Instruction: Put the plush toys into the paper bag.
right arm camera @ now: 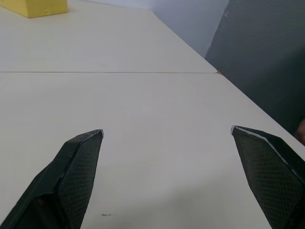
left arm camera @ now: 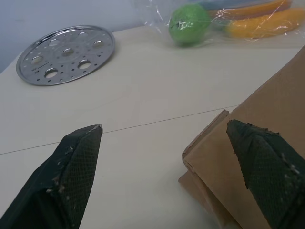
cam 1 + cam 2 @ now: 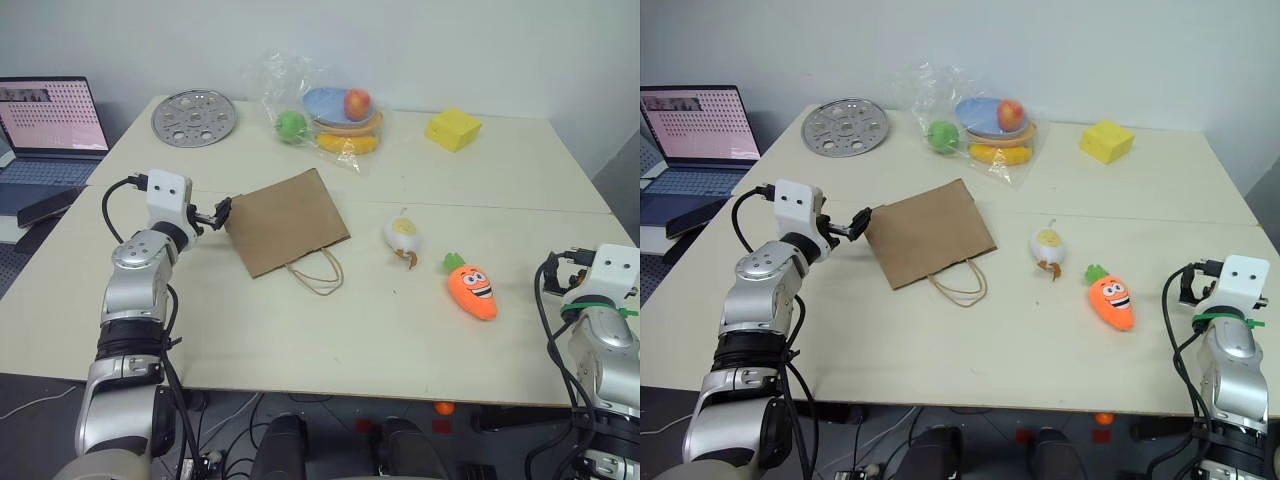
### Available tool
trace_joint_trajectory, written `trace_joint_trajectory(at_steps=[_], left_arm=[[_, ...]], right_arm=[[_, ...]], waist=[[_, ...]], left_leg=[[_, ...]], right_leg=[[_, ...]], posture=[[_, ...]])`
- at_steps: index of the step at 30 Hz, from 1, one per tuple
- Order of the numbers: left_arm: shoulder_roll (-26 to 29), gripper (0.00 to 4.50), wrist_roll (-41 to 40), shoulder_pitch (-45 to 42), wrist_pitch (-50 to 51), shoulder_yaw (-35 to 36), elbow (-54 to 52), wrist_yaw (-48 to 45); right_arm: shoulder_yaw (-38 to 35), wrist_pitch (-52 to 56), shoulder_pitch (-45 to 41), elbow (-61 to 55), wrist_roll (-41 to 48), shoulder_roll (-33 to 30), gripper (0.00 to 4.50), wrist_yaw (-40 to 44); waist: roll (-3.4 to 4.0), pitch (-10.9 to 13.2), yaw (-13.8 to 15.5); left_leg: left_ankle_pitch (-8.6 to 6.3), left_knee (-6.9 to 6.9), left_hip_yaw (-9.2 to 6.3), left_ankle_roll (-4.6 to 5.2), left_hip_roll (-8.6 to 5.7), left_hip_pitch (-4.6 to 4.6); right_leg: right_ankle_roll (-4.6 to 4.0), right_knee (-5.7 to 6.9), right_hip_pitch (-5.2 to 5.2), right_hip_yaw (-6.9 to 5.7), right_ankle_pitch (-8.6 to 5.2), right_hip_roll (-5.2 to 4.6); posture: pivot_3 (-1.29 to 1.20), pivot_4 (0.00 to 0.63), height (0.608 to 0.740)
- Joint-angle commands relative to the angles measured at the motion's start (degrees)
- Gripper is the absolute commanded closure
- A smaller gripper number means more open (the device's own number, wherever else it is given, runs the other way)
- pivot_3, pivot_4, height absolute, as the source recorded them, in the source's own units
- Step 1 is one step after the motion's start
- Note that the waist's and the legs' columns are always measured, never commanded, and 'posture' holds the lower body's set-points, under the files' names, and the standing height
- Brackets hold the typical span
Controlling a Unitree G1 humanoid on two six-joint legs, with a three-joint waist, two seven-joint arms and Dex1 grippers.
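Looking past your left end effector point(image 2: 164, 157), spread wide at the bag's point(image 3: 285, 220) closed bottom corner, you see a perforated metal disc point(image 3: 193, 117) and a clear plastic bag of fruit point(image 3: 325, 115) farther back on the bench point(image 3: 480, 180). The bag lies flat, long axis running away from that end effector, handles point(image 3: 318, 270) at its far, open end. Beyond them lie the white toy point(image 3: 402, 236) and the carrot point(image 3: 472, 289), green top toward the bag. Your right end effector point(image 1: 167, 176), also wide and empty, sits just to the right of the carrot, with a yellow block point(image 3: 452, 128) well ahead of it.
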Motion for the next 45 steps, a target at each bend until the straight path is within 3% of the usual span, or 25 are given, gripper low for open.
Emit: trace_joint_trajectory(at_steps=[1, 25, 28, 34, 38, 41, 45], left_arm=[[1.2, 0.02, -0.5, -0.1, -0.5, 0.7, -2.9, -0.6], [2.2, 0.02, -2.2, -0.2, 0.1, 3.0, -3.5, -0.8], [4.9, 0.02, -3.0, -0.1, -0.4, 1.2, -6.0, -7.8], [10.9, 0.02, -7.3, -0.3, 3.3, -6.0, -16.9, -26.8], [12.5, 0.02, -8.1, 1.1, 5.3, -10.8, -22.1, -33.9], [12.3, 0.02, -5.8, 2.1, 3.2, -16.1, -23.5, -37.8], [9.9, 0.02, -3.2, 2.7, -0.2, -20.3, -23.5, -38.6]], right_arm=[[-0.7, -1.2, -0.5, -1.6, -0.2, -1.2, 0.0, 0.4], [-0.1, -0.9, -1.5, -1.8, -0.8, -1.7, 0.0, 0.9], [0.0, 1.1, -2.3, -4.8, 0.6, -3.0, 0.0, 2.7], [7.8, 10.0, -4.0, -18.3, 13.9, -10.8, 0.0, 23.7], [10.1, 16.0, -3.0, -25.6, 23.5, -14.8, 0.0, 32.8], [12.4, 21.7, -3.5, -31.4, 31.5, -17.4, 0.0, 37.9], [15.3, 26.0, -5.5, -35.5, 36.8, -18.2, 0.0, 38.3]], waist=[[0.0, 0.0, 0.0], [0.0, 0.0, 0.0], [0.01, 0.0, -0.1], [0.03, 0.0, -0.2], [0.03, 0.0, 0.1], [0.04, 0.0, 0.1], [0.01, 0.0, 0.2]], left_leg=[[0.0, 0.0, 0.0, 0.0, 0.0, 0.0], [0.0, 0.0, 0.0, 0.0, 0.0, 0.0], [0.0, -0.01, 0.0, 0.0, 0.0, -0.01], [0.0, -0.02, 0.03, 0.0, 0.04, 0.0], [-0.01, -0.09, -0.05, 0.0, 0.09, -0.01], [-0.03, -0.13, -0.06, 0.01, 0.08, -0.03], [-0.03, -0.11, -0.09, 0.01, 0.12, -0.03]], right_leg=[[0.0, 0.0, 0.0, 0.0, 0.0, 0.0], [0.0, 0.0, 0.0, -0.01, 0.0, 0.0], [-0.01, -0.01, -0.02, 0.0, 0.0, 0.0], [-0.23, -0.01, -0.02, 0.0, -0.11, -0.02], [-0.43, -0.01, 0.0, -0.08, -0.23, -0.02], [-0.51, -0.01, -0.02, -0.07, -0.29, -0.02], [-0.61, -0.02, -0.01, -0.09, -0.35, -0.03]], posture=[[0.0, 0.15, 0.74], [0.0, 0.15, 0.74], [0.0, 0.15, 0.74], [0.0, 0.15, 0.74], [0.0, 0.15, 0.74], [0.0, 0.15, 0.74], [0.0, 0.15, 0.74]])
